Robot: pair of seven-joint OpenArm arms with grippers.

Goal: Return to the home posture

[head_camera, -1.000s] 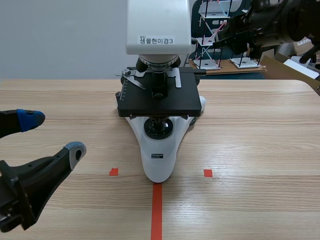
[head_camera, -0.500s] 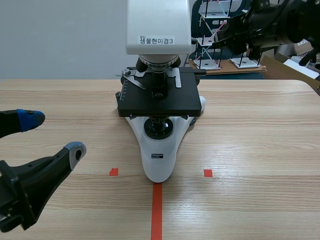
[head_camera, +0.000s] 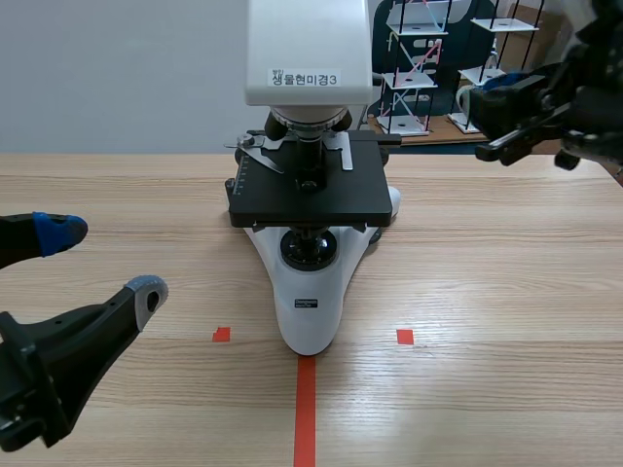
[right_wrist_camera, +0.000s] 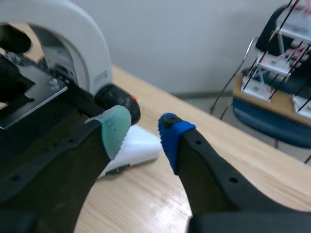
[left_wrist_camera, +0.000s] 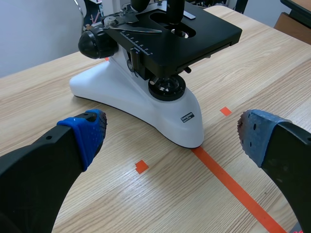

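Collision with the microscope (head_camera: pixel 310 195) is judged the chief hazard. It stands upright in the middle of the table, at the far end of the tape line (head_camera: pixel 306 409) and between the two arms, and its white head (head_camera: pixel 309 49) runs out past the scene view.

The right pincer (head_camera: pixel 498 115) is seen raised beside the stage (head_camera: pixel 310 202) and well above the table. Its fingers are narrowly parted and nothing is between them. In the right wrist view a black side knob (right_wrist_camera: pixel 118 108) lies just ahead of the pads. If that arm were swung inward or lowered carelessly on the way home, the knob or the stage edge could be struck and the instrument shoved or tipped.

The left pincer (head_camera: pixel 102 261) is spread wide and empty, low over the table, with the microscope's foot (left_wrist_camera: pixel 146 104) ahead of it. A forward drift could nudge that foot. Nothing is touched by either pincer.

The table (head_camera: pixel 506 272) is of pale wood grain, marked by the orange-red line and two small squares (head_camera: pixel 222 335). Behind it a plain grey wall (head_camera: pixel 117 68) and black wire racks (head_camera: pixel 414 73) are seen.
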